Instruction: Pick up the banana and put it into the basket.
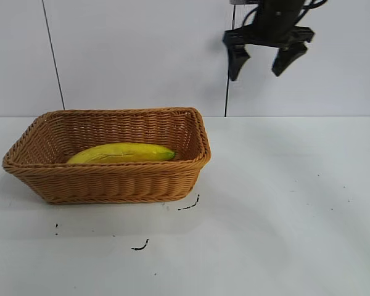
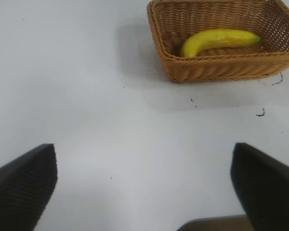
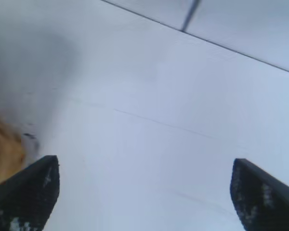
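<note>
Banana [image 1: 122,153] lies inside the basket [image 1: 111,184], partly hidden behind the near wall. My right end effector [image 1: 263,63] hangs high above the white worktop [image 1: 283,203], off to the basket's right, spread wide and holding nothing; its arm is cut off. My left end effector [image 2: 144,187] is spread too, high over bare worktop.

right claw [image 1: 263,64]: black | two tapered fingers | black cables above
</note>
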Controlling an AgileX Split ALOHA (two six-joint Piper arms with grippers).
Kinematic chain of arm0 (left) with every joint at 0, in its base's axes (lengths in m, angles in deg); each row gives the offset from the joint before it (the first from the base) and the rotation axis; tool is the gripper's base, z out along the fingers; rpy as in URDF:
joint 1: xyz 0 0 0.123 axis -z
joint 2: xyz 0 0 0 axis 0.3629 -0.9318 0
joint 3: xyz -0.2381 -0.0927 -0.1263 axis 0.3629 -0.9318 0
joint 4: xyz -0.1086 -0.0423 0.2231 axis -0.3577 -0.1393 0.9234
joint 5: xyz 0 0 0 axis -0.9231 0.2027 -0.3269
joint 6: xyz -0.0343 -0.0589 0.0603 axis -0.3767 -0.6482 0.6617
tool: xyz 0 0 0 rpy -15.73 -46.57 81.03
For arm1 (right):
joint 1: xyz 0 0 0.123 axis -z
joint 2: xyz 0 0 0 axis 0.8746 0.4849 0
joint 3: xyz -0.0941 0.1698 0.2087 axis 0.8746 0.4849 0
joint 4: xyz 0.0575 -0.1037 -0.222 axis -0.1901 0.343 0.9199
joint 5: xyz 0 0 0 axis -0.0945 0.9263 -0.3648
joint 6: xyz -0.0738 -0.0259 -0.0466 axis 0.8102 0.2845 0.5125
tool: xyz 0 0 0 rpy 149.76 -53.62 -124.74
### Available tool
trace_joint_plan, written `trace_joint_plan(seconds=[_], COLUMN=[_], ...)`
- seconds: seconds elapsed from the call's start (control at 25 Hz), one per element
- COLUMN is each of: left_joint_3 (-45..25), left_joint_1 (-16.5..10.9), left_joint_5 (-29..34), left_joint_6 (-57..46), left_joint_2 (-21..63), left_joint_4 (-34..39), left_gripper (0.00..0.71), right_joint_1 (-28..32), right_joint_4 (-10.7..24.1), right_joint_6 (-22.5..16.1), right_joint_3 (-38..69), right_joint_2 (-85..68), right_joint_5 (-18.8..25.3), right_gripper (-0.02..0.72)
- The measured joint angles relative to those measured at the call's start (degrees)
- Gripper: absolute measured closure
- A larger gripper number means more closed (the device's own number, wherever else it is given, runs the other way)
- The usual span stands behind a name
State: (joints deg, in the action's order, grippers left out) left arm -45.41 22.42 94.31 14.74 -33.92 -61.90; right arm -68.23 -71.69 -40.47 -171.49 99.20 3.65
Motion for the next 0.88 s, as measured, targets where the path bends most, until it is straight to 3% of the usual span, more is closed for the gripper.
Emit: trace_joint_plan(seconds=[0.16, 0.4, 0.6, 0.88], left_joint_3=[0.0, 0.0, 0.0, 0.0], left_joint_1=[0.0, 0.0, 0.0, 0.0], left_joint_5=[0.0, 0.0, 0.0, 0.0], left_joint_6=[0.0, 0.0, 0.0, 0.0], left_joint_2=[0.0, 0.0, 0.0, 0.0], left_joint_4=[0.0, 0.0, 0.0, 0.0], left_gripper=[0.015, 0.015, 0.015, 0.015], right_joint_1=[5.6, 7.7, 7.7, 7.7], right_joint_4=[0.1, 0.2, -0.6, -1.0], right_joint_6=[-2.2, -2.8, -2.8, -2.8], right_joint_3=[0.0, 5.5, 17.1, 42.0], right_joint_2=[0.0, -2.9, -9.7, -27.7], right_joint_5=[0.3, 0.5, 0.5, 0.4], right_gripper=[0.014, 0.014, 0.014, 0.014])
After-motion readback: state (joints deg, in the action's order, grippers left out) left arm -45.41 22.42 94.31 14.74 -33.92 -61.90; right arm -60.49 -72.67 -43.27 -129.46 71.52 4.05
